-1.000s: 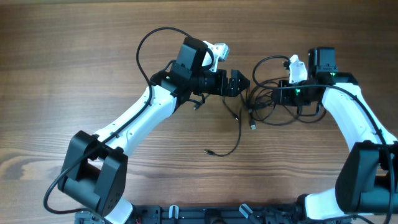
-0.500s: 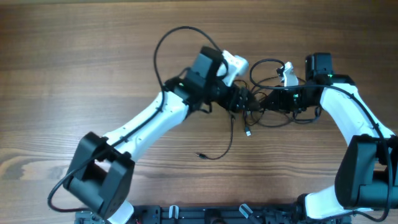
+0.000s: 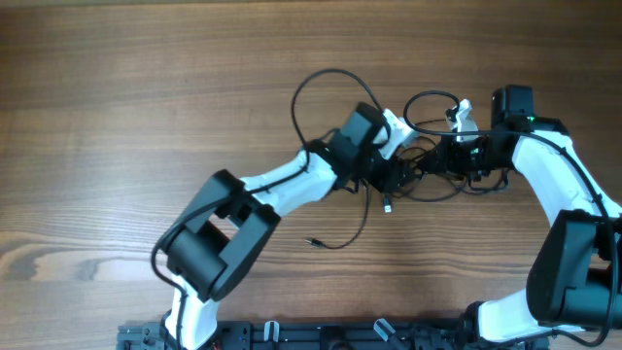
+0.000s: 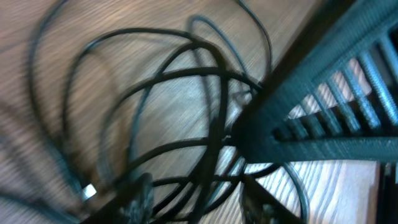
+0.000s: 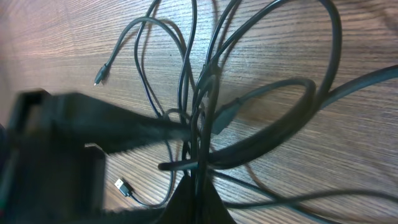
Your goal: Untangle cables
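Since a second ago, left claw (image 3: pixel 396 176) had moved right into the cables (image 3: pixel 416 189) knotted mid-tabletop (image 3: pixel 146 117); it was closing, not yet shut. Right claw (image 3: pixel 435 161) clamped on strands. Pull-apart likely next.

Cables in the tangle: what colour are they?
The cables are black; clearest in the right wrist view.

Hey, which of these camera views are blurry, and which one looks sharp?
Overhead: sharp and evenly lit, cables crisp against the wood table. Left wrist: heavily motion-blurred, strands and the finger smeared. Right wrist: central cables fairly sharp, dark foreground at left soft.
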`<move>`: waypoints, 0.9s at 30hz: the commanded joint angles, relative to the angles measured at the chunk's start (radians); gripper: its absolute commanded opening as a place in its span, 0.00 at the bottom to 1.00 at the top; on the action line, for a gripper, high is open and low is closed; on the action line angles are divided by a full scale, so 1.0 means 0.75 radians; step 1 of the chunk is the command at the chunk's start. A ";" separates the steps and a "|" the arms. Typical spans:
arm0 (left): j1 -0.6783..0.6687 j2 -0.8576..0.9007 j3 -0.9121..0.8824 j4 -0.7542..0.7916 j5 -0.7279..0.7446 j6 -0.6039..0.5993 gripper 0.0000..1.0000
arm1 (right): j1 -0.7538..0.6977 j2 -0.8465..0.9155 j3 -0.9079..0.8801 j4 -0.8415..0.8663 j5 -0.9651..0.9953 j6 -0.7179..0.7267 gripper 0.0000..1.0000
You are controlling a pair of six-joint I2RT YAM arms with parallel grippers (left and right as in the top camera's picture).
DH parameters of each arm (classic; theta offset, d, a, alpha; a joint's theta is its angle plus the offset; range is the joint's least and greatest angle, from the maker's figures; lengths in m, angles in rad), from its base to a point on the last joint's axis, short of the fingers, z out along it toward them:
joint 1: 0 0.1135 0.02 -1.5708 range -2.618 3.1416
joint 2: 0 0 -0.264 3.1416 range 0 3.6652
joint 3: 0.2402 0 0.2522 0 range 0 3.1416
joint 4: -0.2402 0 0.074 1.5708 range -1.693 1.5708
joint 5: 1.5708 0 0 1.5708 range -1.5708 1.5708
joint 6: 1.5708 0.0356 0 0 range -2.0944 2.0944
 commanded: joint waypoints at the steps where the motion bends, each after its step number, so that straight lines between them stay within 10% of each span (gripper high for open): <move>1: -0.083 0.075 0.001 0.052 -0.153 -0.082 0.05 | -0.002 -0.035 0.027 -0.021 -0.038 -0.018 0.04; 6: 0.085 0.040 0.001 -0.148 -0.624 -0.508 0.04 | -0.111 -0.146 0.164 -0.176 -0.038 -0.020 0.04; 12: 0.693 -0.224 0.001 -0.540 -0.621 -0.508 0.04 | -0.488 -0.384 0.400 -0.175 0.399 0.409 0.04; 27: 1.615 -0.277 0.001 -0.748 -0.841 -0.508 0.04 | -0.665 -0.461 0.637 -0.291 0.621 0.558 0.04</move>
